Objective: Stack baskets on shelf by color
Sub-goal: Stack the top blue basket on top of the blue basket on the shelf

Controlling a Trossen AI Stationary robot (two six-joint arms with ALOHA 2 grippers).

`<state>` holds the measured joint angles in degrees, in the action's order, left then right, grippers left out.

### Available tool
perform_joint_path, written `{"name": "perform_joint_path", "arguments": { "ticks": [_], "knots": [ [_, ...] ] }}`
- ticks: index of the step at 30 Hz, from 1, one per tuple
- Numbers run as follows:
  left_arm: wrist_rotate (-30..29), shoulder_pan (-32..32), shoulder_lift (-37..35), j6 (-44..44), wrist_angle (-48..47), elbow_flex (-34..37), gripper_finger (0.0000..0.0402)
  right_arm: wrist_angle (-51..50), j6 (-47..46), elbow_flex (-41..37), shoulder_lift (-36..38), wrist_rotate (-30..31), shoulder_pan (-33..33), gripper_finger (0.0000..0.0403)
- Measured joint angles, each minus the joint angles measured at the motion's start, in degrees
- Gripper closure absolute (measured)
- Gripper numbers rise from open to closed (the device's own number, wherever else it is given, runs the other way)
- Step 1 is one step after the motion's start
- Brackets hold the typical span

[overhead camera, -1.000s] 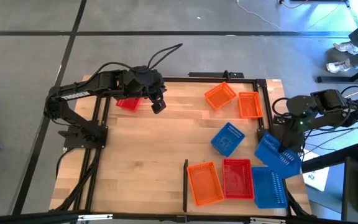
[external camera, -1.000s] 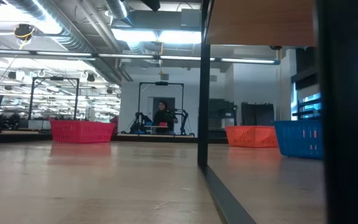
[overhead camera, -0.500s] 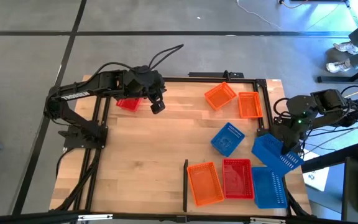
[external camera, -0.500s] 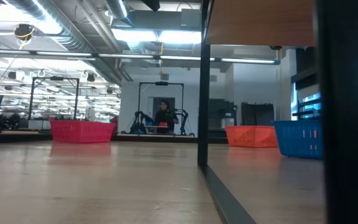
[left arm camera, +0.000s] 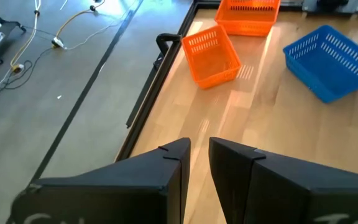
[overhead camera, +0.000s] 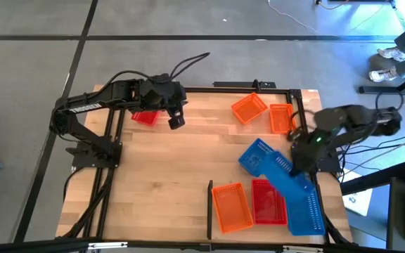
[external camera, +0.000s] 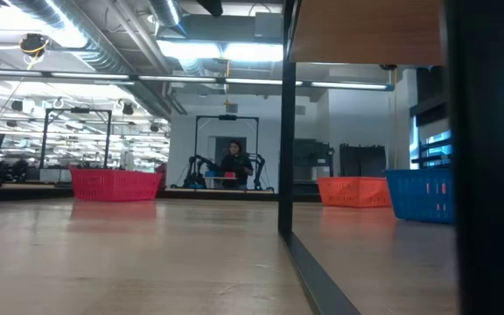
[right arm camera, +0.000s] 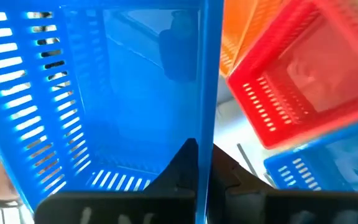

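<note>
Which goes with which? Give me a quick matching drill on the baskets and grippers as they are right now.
Things:
1. lone red basket
2. lifted blue basket
3. front orange basket
4. left gripper

States:
a. lying beside the black divider strip
b. wall pinched in the right gripper, tilted above other baskets
c. hovering over bare wood of the shelf
d. partly hidden under the left arm, far corner

Pairs: 1-d, 2-b, 3-a, 4-c
</note>
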<state>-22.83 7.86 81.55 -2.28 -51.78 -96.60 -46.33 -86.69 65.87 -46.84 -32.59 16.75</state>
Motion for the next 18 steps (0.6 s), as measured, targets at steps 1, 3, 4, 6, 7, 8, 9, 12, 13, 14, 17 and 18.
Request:
{"name": "perform_joint_path", "arguments": {
  "ticks": [1, 3, 4, 6, 7, 8, 9, 12, 13, 14, 17, 18],
  "knots": [
    [0.00, 0.00, -0.01, -0.41, -0.14, 0.00, 0.0350, 1.47, 0.02, -0.02, -1.58, 0.30, 1.51, 0.0403],
    [-0.02, 0.00, -0.01, -1.23, -0.16, 0.00, 0.0350, 4.43, -0.03, 0.02, -4.32, 1.89, 4.46, 0.0403],
    [0.00, 0.00, -0.01, -1.33, -0.16, 0.00, 0.0350, 4.75, -0.23, 0.44, -5.41, 3.11, 5.99, 0.0403],
    [0.00, 0.00, -0.01, -1.35, -0.16, 0.00, 0.0350, 4.21, -0.81, 2.30, -7.41, 5.03, 9.12, 0.0403],
    [0.00, 0.00, -0.01, -1.38, -0.17, 0.00, 0.0350, 3.05, -1.73, 3.42, -8.11, 6.02, 10.51, 0.0403],
    [0.00, 0.00, -0.01, -1.40, -0.18, 0.00, 0.0350, 0.99, -2.82, 4.70, -8.62, 6.71, 11.78, 0.0403],
    [0.00, 0.00, -0.01, -1.41, -0.16, 0.00, 0.0350, -1.70, -3.21, 6.14, -9.05, 7.20, 12.92, 0.0403],
    [0.00, 0.00, -0.01, -1.45, -0.16, 0.00, 0.0350, -11.81, -3.88, 10.87, -10.33, 8.97, 15.64, 0.0403],
    [0.00, 0.00, -0.01, -1.45, -0.16, 0.00, 0.0350, -15.93, -4.42, 12.33, -10.59, 11.60, 16.25, 0.0403],
    [0.00, 0.00, 0.01, -1.45, -0.16, 0.00, 0.0350, -19.59, -5.12, 13.95, -10.67, 15.17, 16.69, 0.0403],
    [0.00, -0.02, 0.01, -1.44, -0.15, 0.00, 0.0350, -29.27, -12.63, 18.57, -10.53, 27.20, 18.57, 0.0403],
    [0.01, -0.02, 0.01, -1.45, -0.16, 0.00, 0.0350, -31.96, -15.47, 19.85, -10.51, 29.83, 19.49, 0.0403]
  ]
}}
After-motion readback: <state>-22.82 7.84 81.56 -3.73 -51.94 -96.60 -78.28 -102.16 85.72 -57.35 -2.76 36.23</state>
